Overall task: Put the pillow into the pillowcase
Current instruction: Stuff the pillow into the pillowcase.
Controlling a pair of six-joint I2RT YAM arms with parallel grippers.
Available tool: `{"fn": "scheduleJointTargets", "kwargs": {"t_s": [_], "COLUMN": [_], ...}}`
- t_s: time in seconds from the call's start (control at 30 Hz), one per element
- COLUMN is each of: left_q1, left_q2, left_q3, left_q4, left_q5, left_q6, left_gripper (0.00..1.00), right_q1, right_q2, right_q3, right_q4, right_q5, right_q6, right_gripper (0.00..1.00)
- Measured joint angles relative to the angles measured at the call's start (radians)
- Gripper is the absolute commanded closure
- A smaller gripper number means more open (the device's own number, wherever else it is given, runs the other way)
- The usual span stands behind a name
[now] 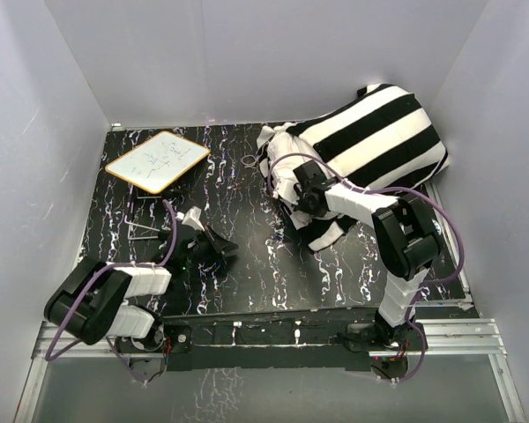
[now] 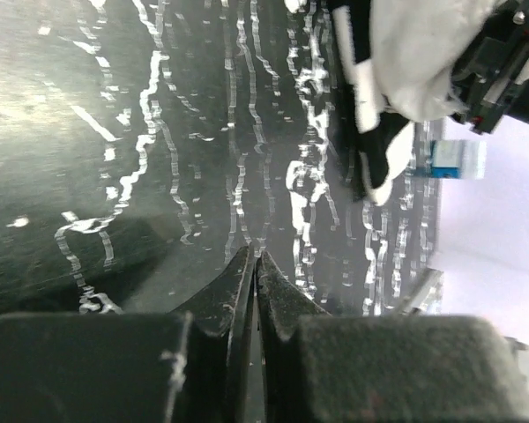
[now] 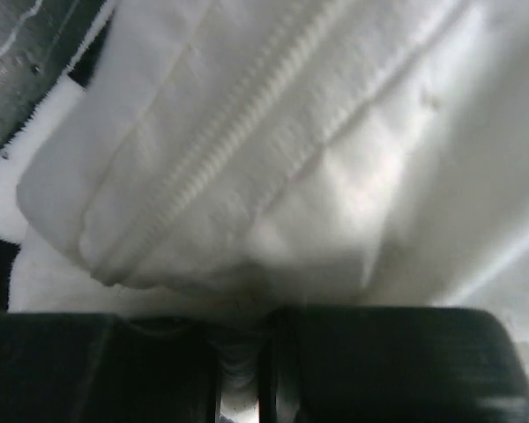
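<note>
The striped pillowcase (image 1: 379,141) lies plump at the back right of the table, with the white pillow (image 1: 279,141) mostly inside it and its bunched end sticking out on the left. My right gripper (image 1: 293,189) is at that open end, shut on white pillow fabric. In the right wrist view the pillow (image 3: 273,150) and its zipper seam fill the frame, and fabric is pinched in the right gripper (image 3: 240,339). My left gripper (image 1: 225,249) is shut and empty low over the table. In the left wrist view it (image 2: 254,263) points toward the pillowcase edge (image 2: 370,132).
A small whiteboard (image 1: 157,160) lies at the back left. Thin metal rods (image 1: 145,231) lie near the left arm. A small ring (image 1: 249,160) lies by the pillow's end. White walls close in the black marbled table (image 1: 247,220) on three sides.
</note>
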Motion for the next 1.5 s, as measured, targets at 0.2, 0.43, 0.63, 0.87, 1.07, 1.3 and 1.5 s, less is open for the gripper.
{"fn": "scheduleJointTargets", "kwargs": {"t_s": [0.2, 0.43, 0.63, 0.87, 1.07, 1.3, 1.5], "left_q1": [-0.001, 0.07, 0.165, 0.209, 0.187, 0.108, 0.087], "left_q2": [0.09, 0.078, 0.1, 0.477, 0.896, 1.211, 1.194], "left_q3": [0.031, 0.267, 0.715, 1.097, 1.394, 1.763, 1.712], "left_q4": [0.172, 0.038, -0.27, -0.244, -0.237, -0.43, -0.407], "left_q5": [0.086, 0.162, 0.233, 0.404, 0.524, 0.543, 0.573], "left_q6": [-0.048, 0.136, 0.477, 0.623, 0.747, 0.888, 0.867], "left_gripper": [0.6, 0.17, 0.12, 0.06, 0.03, 0.24, 1.0], "right_q1": [-0.031, -0.041, -0.071, -0.291, -0.668, -0.599, -0.566], "right_q2": [-0.011, -0.133, -0.236, -0.424, -0.373, -0.167, -0.059], "right_q3": [0.071, 0.08, 0.084, 0.121, 0.107, 0.098, 0.166], "right_q4": [-0.083, -0.227, -0.457, -0.399, -0.105, -0.017, -0.038], "right_q5": [-0.163, -0.398, -0.66, -0.94, -0.894, -0.869, -0.855], "right_q6": [0.053, -0.1, -0.241, 0.001, 0.346, 0.481, 0.463], "right_gripper": [0.92, 0.35, 0.12, 0.07, 0.07, 0.21, 0.81]}}
